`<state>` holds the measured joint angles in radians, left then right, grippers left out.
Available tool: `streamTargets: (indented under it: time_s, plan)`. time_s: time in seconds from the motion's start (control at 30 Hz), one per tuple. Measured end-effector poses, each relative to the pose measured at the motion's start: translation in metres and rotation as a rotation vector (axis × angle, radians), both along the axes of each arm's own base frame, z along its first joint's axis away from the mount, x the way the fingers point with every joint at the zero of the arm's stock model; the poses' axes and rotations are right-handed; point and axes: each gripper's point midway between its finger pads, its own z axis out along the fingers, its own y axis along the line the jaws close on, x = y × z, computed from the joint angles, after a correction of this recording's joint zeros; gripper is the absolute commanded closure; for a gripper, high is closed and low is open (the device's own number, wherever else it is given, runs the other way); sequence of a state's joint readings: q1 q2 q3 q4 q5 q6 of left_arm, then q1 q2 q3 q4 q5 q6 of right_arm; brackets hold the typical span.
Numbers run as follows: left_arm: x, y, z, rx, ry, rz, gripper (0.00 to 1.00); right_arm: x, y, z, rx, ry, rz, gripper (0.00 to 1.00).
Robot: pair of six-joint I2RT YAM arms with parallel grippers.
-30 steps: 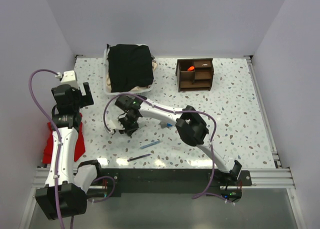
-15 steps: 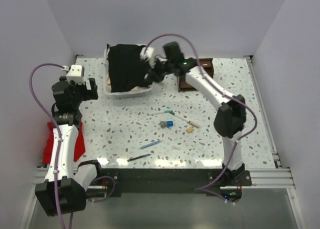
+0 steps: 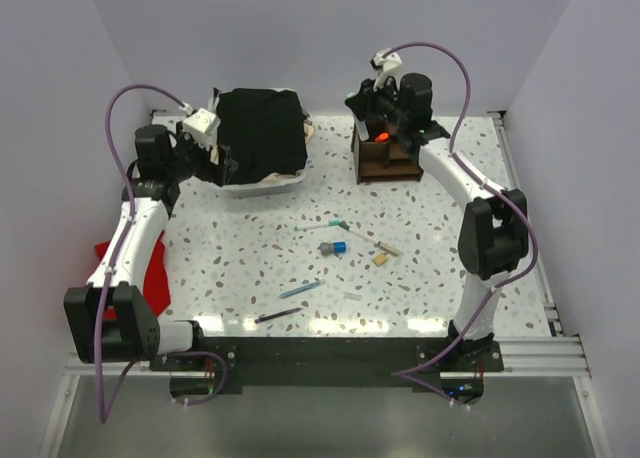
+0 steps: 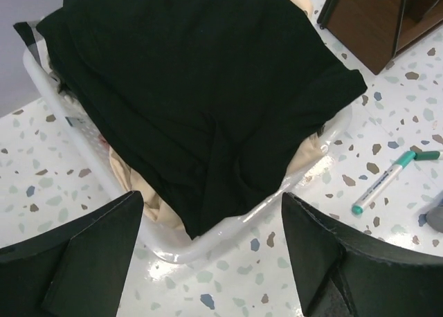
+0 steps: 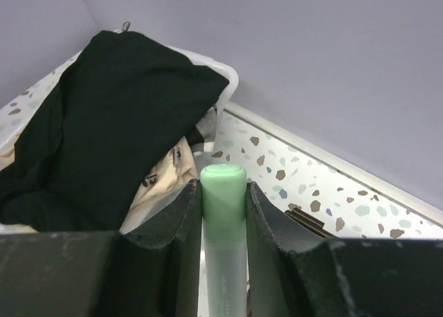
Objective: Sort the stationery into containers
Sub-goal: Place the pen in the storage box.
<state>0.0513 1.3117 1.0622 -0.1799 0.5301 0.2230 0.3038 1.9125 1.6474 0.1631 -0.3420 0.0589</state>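
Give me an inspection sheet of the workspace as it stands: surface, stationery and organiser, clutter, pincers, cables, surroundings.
Surface: speckled table, no spills seen.
Job's things: wooden organiser at the far side, with an orange-capped marker in one compartment. Teal-capped pen, white pen, sharpener, eraser, blue pen and black pen lie loose mid-table.
Clutter: white basket holding a black cloth; red cloth at the left edge.
Pincers: left pincer open, beside the basket; right pincer shut on the pale green pen, above the organiser.
Cables: left cable and right cable, both purple, arch over the arms.
Surroundings: plain pale walls; nothing else seen.
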Motion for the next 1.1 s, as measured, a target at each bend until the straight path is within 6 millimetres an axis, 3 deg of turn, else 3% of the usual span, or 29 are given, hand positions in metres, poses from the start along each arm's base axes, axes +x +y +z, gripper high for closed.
streamTargets:
  time_s: [0.27, 0.6, 0.77, 0.97, 1.0, 1.03, 1.1]
  plan:
    - [0.023, 0.000, 0.019, 0.048, -0.015, -0.028, 0.15, 0.028, -0.006, -0.002, 0.055, -0.088, -0.069, 1.00]
    - [0.041, -0.010, 0.009, 0.111, 0.009, -0.082, 0.14, 0.040, -0.021, -0.009, 0.040, -0.168, -0.148, 1.00]
    - [0.053, -0.018, 0.011, 0.140, -0.004, -0.096, 0.14, 0.045, -0.033, -0.033, 0.016, -0.156, -0.198, 1.00]
    - [0.051, -0.035, 0.010, 0.169, -0.010, -0.128, 0.14, 0.054, -0.042, -0.066, -0.010, -0.128, -0.241, 1.00]
    - [0.051, -0.037, 0.010, 0.176, -0.012, -0.133, 0.14, 0.056, -0.042, -0.069, -0.010, -0.128, -0.247, 0.97]
    - [0.050, -0.040, 0.009, 0.182, -0.011, -0.137, 0.14, 0.057, -0.043, -0.073, -0.012, -0.125, -0.251, 0.80]
    - [0.049, -0.046, 0.008, 0.192, -0.010, -0.148, 0.13, 0.058, -0.044, -0.077, -0.014, -0.122, -0.256, 0.69]
